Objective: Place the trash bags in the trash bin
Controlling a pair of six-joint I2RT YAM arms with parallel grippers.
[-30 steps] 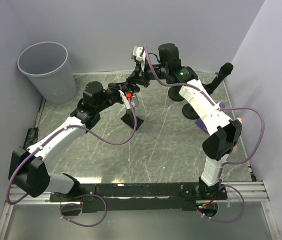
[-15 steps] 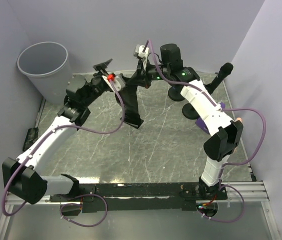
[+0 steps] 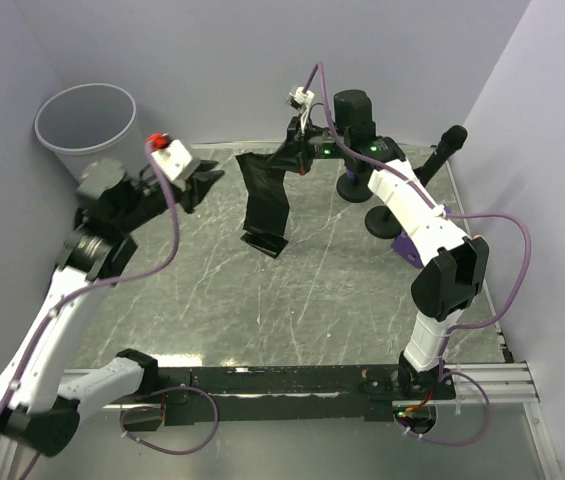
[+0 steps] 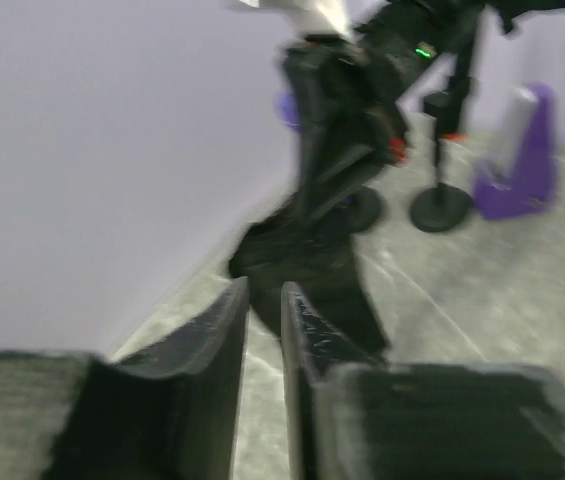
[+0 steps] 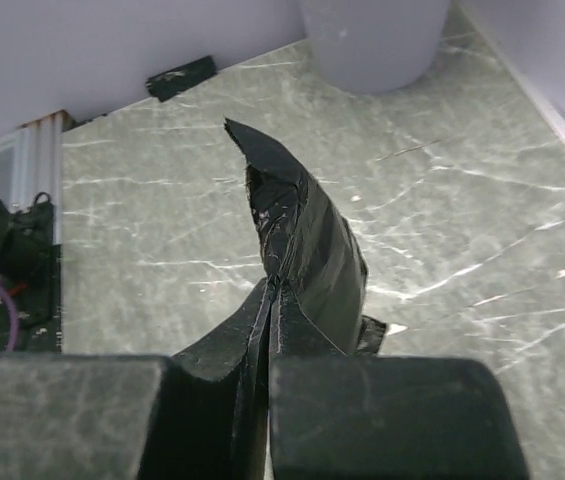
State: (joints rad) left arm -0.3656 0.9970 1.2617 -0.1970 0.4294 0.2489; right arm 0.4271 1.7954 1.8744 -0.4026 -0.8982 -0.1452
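The black trash bag [image 3: 265, 205] is hanging as a long, folded strip from the right gripper [image 3: 300, 155]. That gripper's fingers are pressing together on the bag's upper end with no gap showing between them. In the right wrist view the bag [image 5: 307, 240] is running out from between the fingertips and rising to a crumpled point. Its lower end appears to be resting on the marbled grey table [image 3: 342, 290], toward the far side and a little left of centre.

The trash bin [image 3: 102, 165] is standing upright in the far left corner, against the wall. Its mouth is facing up and it is well apart from the bag, to the bag's left.

The left gripper [image 3: 205, 180] is hovering between the bin and the bag, raised above the table and pointing toward the bag without touching it. In the left wrist view, which is blurred, its fingers [image 4: 217, 340] are standing with only a narrow slit between them and nothing in the slit. The bag [image 4: 307, 275] is lying straight ahead of them, just beyond the tips.

Behind the bag, two black stands [image 3: 350, 188] with round bases are sitting near the right arm. A purple object [image 4: 522, 160] is standing beside them.
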